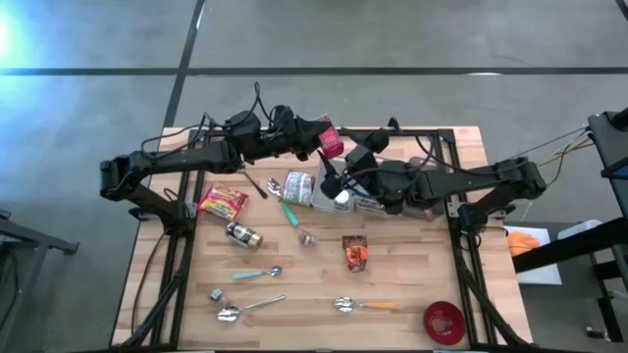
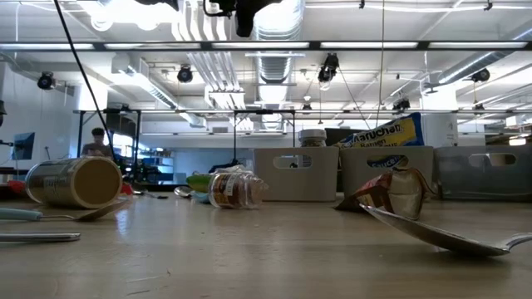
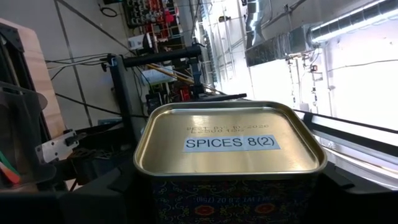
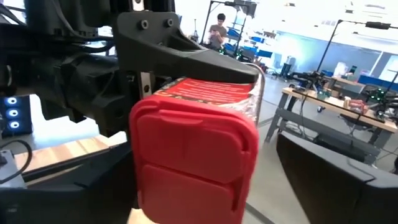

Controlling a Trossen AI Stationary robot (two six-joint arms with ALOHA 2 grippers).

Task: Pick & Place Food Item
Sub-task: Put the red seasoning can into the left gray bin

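A spice tin point(image 1: 331, 140) with a red lid point(image 4: 193, 162) and a gold base point(image 3: 230, 149) labelled "SPICES 8(2)" hangs high above the far middle of the table, with my left gripper point(image 1: 322, 135) shut on it. My right gripper point(image 1: 339, 169) is raised just beside it on the near right, open. In the right wrist view its fingers stand to either side of the lid, and I see no touch. My left gripper pinches the tin between its two fingers, across two opposite walls. One finger point(image 4: 186, 50) lies along the patterned wall point(image 4: 214, 87) up to the lid; the other is mostly hidden behind the tin. The fingers come in level from the table's left. The tin is lifted clear and lies on its side, lid toward my right gripper.
On the table below lie a red-yellow noodle packet point(image 1: 222, 203), a small jar point(image 1: 243, 235), a can point(image 1: 297, 186), a snack packet point(image 1: 355, 252), several spoons point(image 1: 257, 274) and a red bowl point(image 1: 444, 321) at the near right. A black frame point(image 1: 432, 132) borders the far right.
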